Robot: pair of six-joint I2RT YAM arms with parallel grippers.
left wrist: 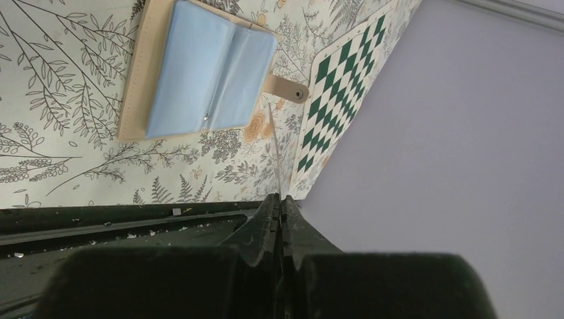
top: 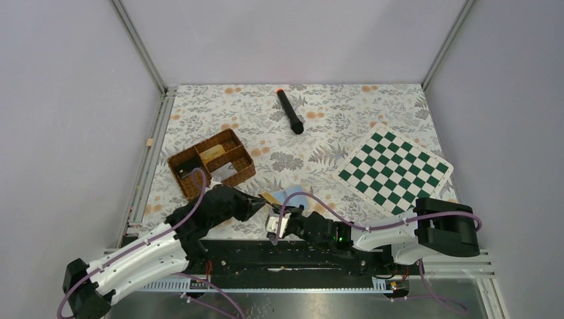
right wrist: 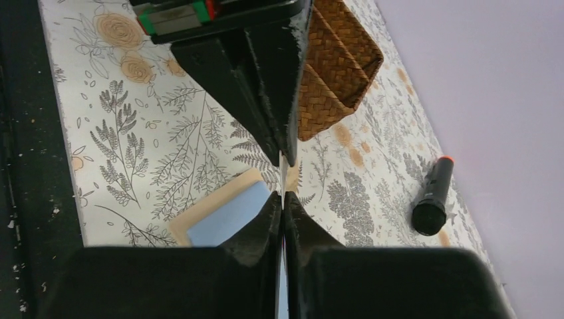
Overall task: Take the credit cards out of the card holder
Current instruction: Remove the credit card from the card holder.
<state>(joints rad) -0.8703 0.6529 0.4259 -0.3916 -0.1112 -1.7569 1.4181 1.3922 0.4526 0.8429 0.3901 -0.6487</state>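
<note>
Left wrist view: the left gripper (left wrist: 279, 197) is pinched tight on a card (left wrist: 273, 146), seen edge-on. The right gripper (right wrist: 282, 194) looks clamped on the same card's far end. Beyond them, the card holder (left wrist: 143, 80) lies open on the table (left wrist: 66, 153). This seems to be a handover; next, one gripper must let go so the other can set the card down.

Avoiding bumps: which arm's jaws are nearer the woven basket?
Left arm: jaws just off the basket, near-right of it. Right arm: jaws farther, beyond the left's.

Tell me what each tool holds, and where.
The left tool and right tool both pinch what looks like one thin card, at opposite edges.
</note>
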